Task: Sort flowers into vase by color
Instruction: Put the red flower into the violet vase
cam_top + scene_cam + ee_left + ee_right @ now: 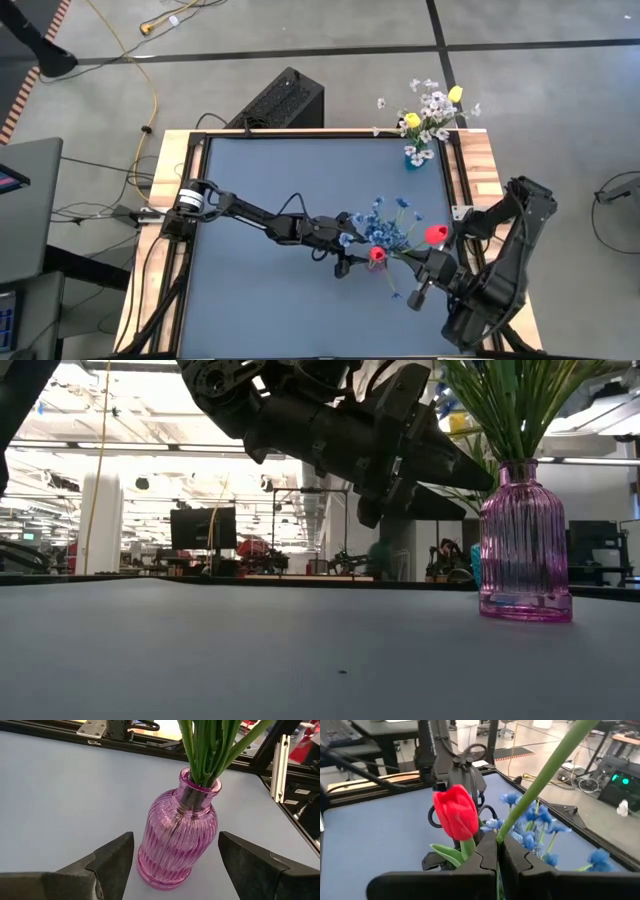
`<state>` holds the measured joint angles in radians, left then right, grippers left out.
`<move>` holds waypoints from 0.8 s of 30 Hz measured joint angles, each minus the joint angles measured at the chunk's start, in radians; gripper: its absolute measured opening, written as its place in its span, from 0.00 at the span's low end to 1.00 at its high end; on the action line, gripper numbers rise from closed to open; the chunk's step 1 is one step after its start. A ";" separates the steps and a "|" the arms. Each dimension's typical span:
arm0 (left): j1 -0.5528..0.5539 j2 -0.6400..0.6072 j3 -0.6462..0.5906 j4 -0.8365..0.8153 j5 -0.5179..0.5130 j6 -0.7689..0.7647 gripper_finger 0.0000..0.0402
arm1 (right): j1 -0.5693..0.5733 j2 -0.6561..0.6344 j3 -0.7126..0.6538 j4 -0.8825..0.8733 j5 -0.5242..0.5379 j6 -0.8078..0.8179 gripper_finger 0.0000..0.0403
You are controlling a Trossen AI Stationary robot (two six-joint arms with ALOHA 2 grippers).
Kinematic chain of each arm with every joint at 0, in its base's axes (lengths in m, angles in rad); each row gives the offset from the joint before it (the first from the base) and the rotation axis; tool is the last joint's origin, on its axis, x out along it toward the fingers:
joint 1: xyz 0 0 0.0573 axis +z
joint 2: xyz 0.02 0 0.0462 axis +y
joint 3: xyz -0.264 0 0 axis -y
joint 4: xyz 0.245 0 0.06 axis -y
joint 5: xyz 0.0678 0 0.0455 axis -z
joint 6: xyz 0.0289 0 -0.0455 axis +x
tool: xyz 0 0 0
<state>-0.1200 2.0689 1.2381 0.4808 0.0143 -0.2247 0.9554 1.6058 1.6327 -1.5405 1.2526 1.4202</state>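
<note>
A pink ribbed glass vase stands mid-table and holds blue flowers and a red tulip. My left gripper is open. Its fingertips are level with the vase's neck and shoulder, and a gap shows on each side. My right gripper, just right of the vase, is shut on a second red flower. A small blue vase at the far right holds white sprays and yellow buds. My right gripper pinches the red flower's green stem between its two fingertips, which lie across it. The fingers come nearly level from the table's right side, toward the pink vase. The stem slants up and back past the wrist, and the bud is clear of the table. The fingers hide the stem's lower end.
A black frame rail and wooden strips run along the table's edges. A black box sits beyond the far edge. The grey tabletop lies bare on the near left.
</note>
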 joint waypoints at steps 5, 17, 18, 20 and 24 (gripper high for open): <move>0.000 0.000 0.000 0.000 0.000 0.000 0.69 | -0.014 0.000 -0.073 0.033 0.009 0.083 0.07; 0.000 0.000 0.000 -0.004 0.001 0.000 0.69 | -0.029 -0.014 -0.129 0.097 0.057 0.078 0.07; 0.000 0.000 0.000 -0.004 0.001 0.000 0.69 | -0.027 -0.021 -0.129 0.100 0.054 0.069 0.07; 0.000 0.000 0.000 -0.004 0.001 0.000 0.69 | -0.026 -0.032 -0.111 0.101 0.039 0.044 0.07; 0.000 0.000 0.000 -0.005 0.001 0.004 0.69 | -0.026 -0.056 -0.049 0.105 0.031 -0.023 0.07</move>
<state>-0.1198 2.0689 1.2381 0.4763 0.0151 -0.2209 0.9291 1.5498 1.5841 -1.4353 1.2841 1.3972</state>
